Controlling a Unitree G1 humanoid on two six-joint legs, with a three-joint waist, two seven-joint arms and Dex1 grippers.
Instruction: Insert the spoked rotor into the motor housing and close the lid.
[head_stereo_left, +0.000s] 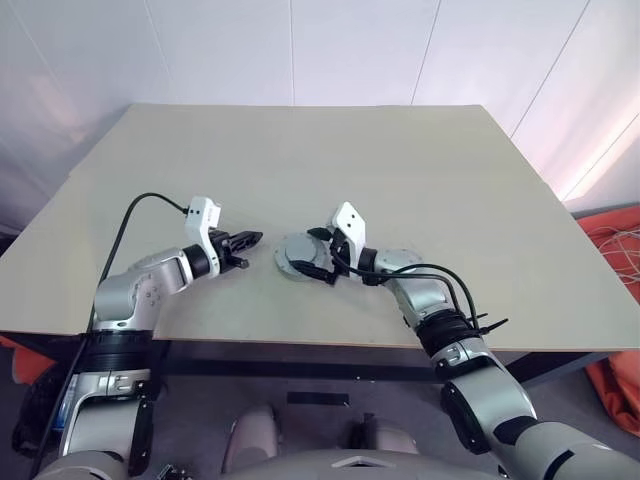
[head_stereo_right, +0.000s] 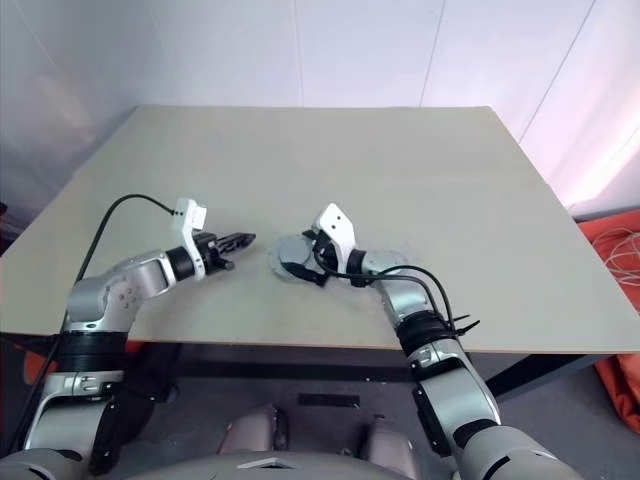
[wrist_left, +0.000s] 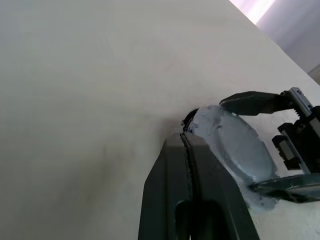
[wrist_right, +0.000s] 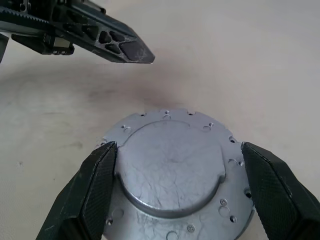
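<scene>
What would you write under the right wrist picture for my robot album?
Right gripper with open black fingers straddling the round grey metal lid on the beige table; left gripper shut nearby.

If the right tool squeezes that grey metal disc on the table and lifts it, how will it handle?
The disc looks like cast metal, so probably stiff and fairly heavy for its size. Its smooth raised centre may be slippery between the right tool's open fingers. It lies flat on the table, so it is unlikely to roll or tip.
</scene>
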